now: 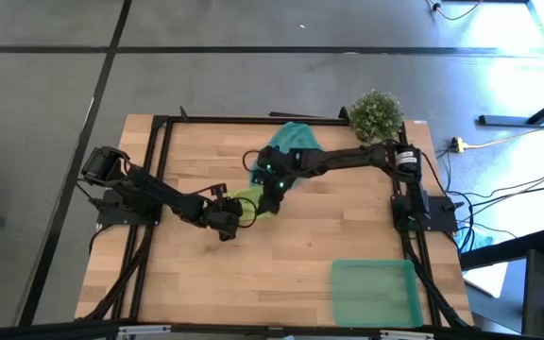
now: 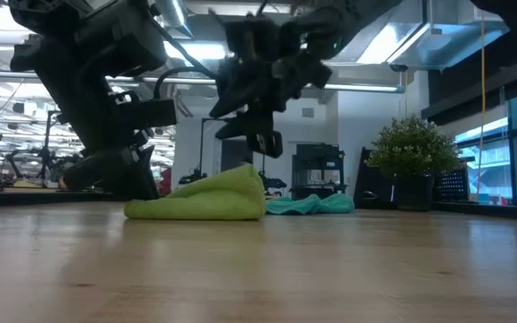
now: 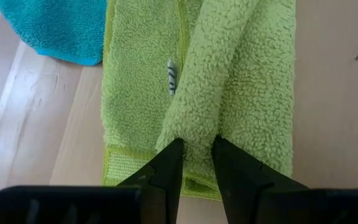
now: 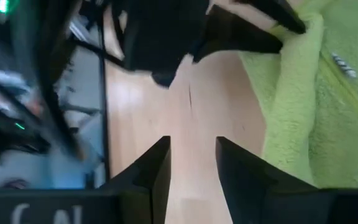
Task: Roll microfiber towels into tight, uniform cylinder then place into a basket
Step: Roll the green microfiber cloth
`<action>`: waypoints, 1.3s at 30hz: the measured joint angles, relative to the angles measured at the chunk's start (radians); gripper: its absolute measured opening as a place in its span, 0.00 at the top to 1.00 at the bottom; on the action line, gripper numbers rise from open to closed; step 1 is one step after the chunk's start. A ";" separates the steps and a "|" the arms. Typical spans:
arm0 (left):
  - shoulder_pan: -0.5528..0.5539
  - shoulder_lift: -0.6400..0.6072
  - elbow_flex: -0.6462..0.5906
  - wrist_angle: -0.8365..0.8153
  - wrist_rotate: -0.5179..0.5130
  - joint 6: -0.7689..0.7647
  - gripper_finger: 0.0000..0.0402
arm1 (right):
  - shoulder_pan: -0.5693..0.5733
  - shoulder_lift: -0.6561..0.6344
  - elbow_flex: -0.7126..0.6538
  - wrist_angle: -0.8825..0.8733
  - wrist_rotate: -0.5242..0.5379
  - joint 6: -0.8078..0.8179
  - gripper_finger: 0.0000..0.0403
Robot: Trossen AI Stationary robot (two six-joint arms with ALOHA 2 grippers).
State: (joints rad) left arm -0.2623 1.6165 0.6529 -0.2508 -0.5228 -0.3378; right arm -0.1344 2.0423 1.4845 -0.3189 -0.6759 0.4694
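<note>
Currently: lime towel mid-roll at table centre, pinned at one end by the left tool.

Left tool's fingers are clamped on a raised fold of the lime towel, apparently to anchor that end so the roll cannot slip or unwind. Right tool hangs just above the towel's other end with its fingers apart and only bare table between them, holding nothing; probably placed there to re-grip or tuck the roll. The towel lies as a partly formed, loose roll, its long axis running from the left tool toward the teal towel, which sits crumpled at the far edge. Basket stands well apart at the near right corner, nothing in it.
</note>
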 joint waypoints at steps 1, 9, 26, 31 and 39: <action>0.000 0.000 0.000 0.000 0.001 0.000 0.78 | 0.015 -0.002 0.000 -0.011 0.021 -0.034 0.68; -0.002 0.000 0.000 -0.002 0.011 0.000 0.78 | 0.121 0.022 -0.003 -0.066 0.229 -0.206 0.68; -0.002 -0.002 -0.001 -0.003 0.013 0.015 0.78 | 0.103 0.026 -0.045 -0.128 0.608 -0.238 0.68; -0.002 -0.003 -0.001 -0.003 0.014 0.034 0.78 | 0.103 0.036 -0.087 -0.077 0.614 -0.238 0.68; -0.003 -0.076 -0.004 -0.041 0.045 0.104 0.78 | 0.101 0.046 -0.116 -0.025 0.614 -0.239 0.68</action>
State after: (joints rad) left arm -0.2653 1.5406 0.6487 -0.2915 -0.4776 -0.2339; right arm -0.0339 2.0880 1.3689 -0.3442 -0.0620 0.2302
